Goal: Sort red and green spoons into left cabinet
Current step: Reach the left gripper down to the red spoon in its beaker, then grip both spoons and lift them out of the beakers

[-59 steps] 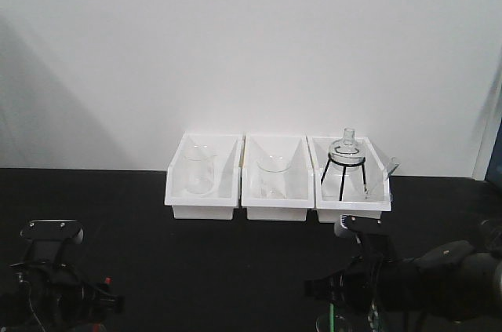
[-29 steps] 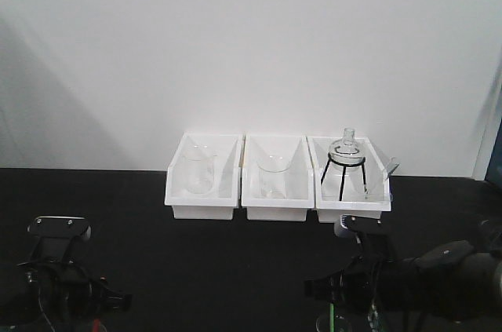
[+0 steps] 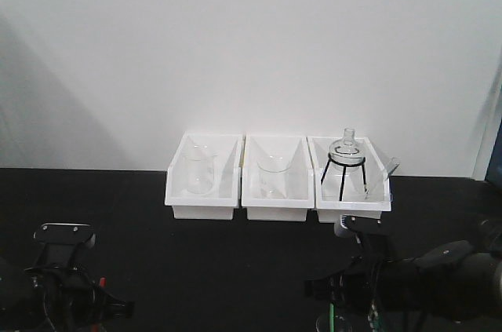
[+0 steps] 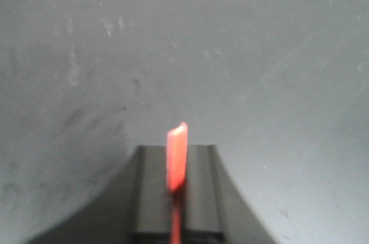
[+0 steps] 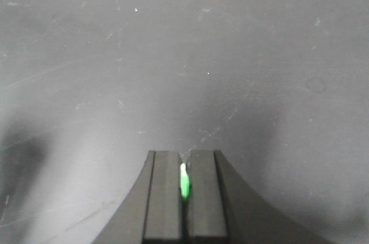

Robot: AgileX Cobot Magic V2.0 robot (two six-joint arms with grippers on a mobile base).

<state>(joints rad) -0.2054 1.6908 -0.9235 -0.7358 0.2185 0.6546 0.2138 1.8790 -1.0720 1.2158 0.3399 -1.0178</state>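
Observation:
In the left wrist view my left gripper (image 4: 176, 150) is shut on the red spoon (image 4: 177, 160). The spoon stands edge-on between the dark fingers (image 4: 151, 192), its end poking past their tips over the black tabletop. My right gripper (image 5: 184, 154) is shut on the green spoon (image 5: 184, 181), of which only a short sliver shows between the pads (image 5: 164, 198). The front view has the left arm (image 3: 63, 289) low at the bottom left and the right arm (image 3: 392, 281) at the bottom right, with a thin green strip of the green spoon (image 3: 331, 318) below it. The left cabinet is out of view.
Three white bins (image 3: 201, 203) stand in a row against the white wall. Two hold glass beakers (image 3: 198, 171), and the right one holds a round flask on a black tripod (image 3: 346, 153). A glass vessel (image 3: 349, 324) shows at the bottom edge under the right arm.
The left arm has sunk lower and shifted slightly right in the front view. The right arm has stayed put.

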